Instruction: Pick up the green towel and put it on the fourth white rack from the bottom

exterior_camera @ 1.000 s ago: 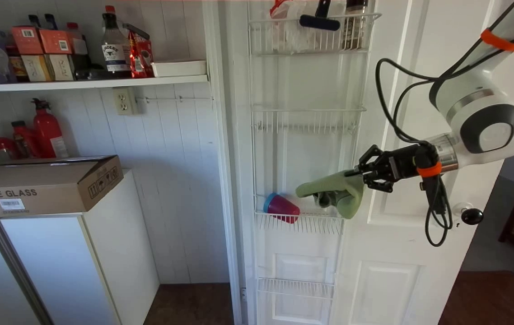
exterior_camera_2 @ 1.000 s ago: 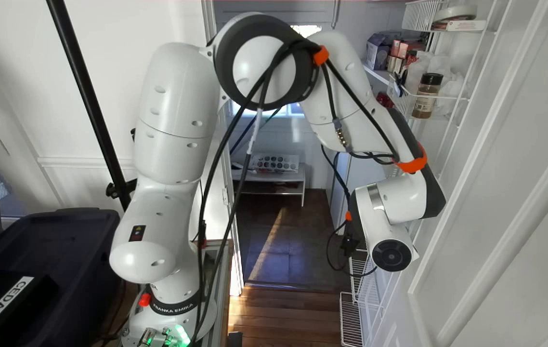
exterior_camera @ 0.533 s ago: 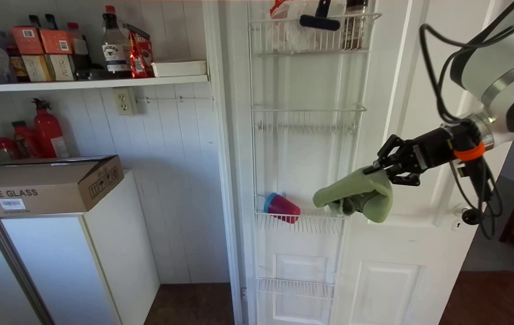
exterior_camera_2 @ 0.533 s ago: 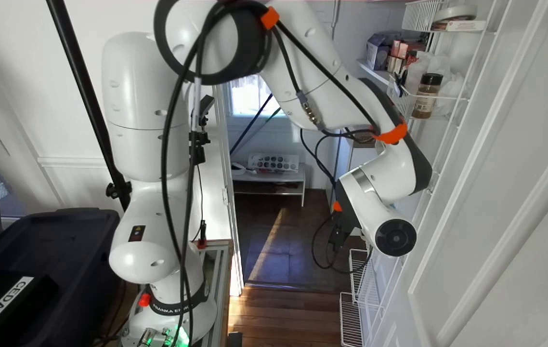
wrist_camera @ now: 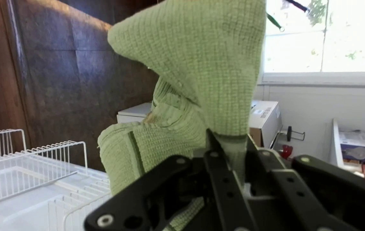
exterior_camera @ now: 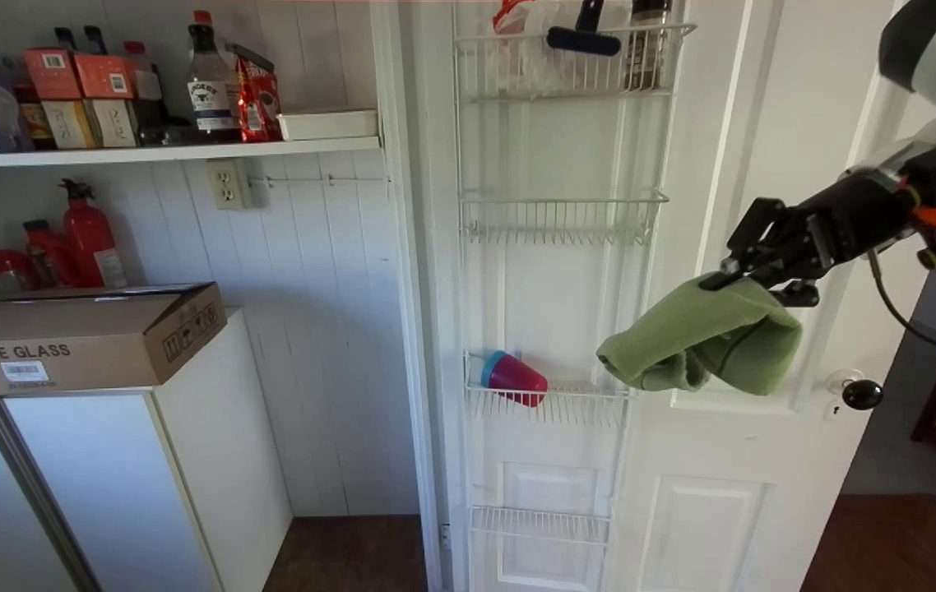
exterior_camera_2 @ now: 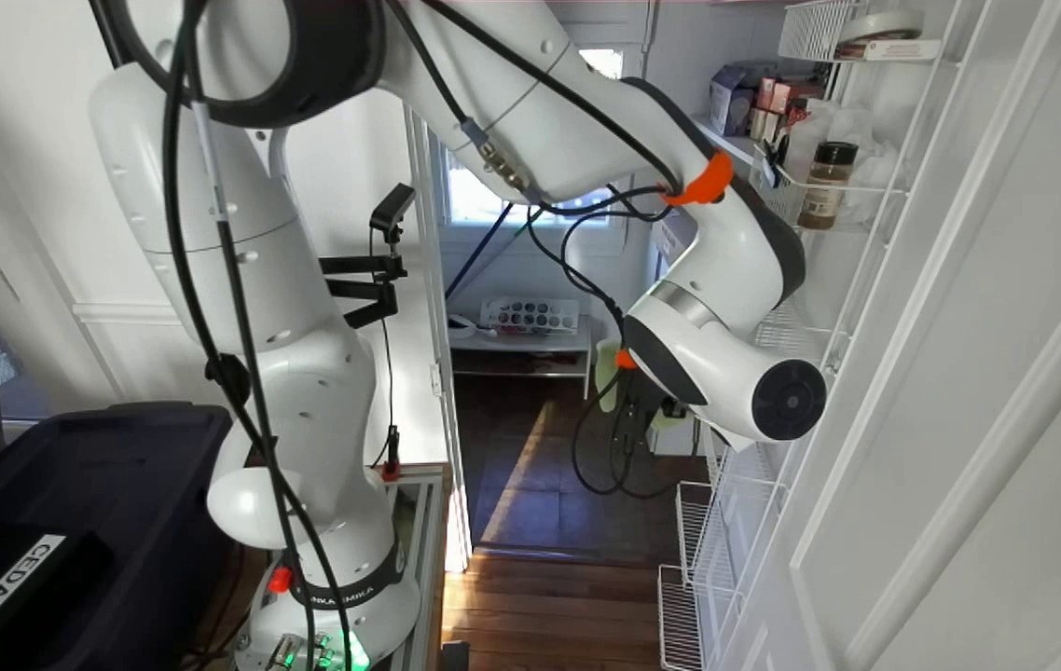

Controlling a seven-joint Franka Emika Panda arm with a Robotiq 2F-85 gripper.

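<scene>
A green towel hangs bunched from my gripper in an exterior view, in front of the white door and right of the white wire racks. In the wrist view the towel is pinched between the fingertips, with folds spreading up and left. In an exterior view parts of the towel show beside the wrist; the arm hides the jaws there. White racks are stacked on the door: a low rack, one above it, a bare-looking rack and an upper rack.
A magenta cup with a blue rim lies tilted on a middle rack. The upper rack holds a plastic bag, a black-handled tool and a spice jar. A door knob juts out right. A wine glass box sits left.
The gripper and towel have moved right in one exterior view, away from the racks and slightly up, growing larger. The arm's elbow has swung left in another exterior view. The towel stays held.
</scene>
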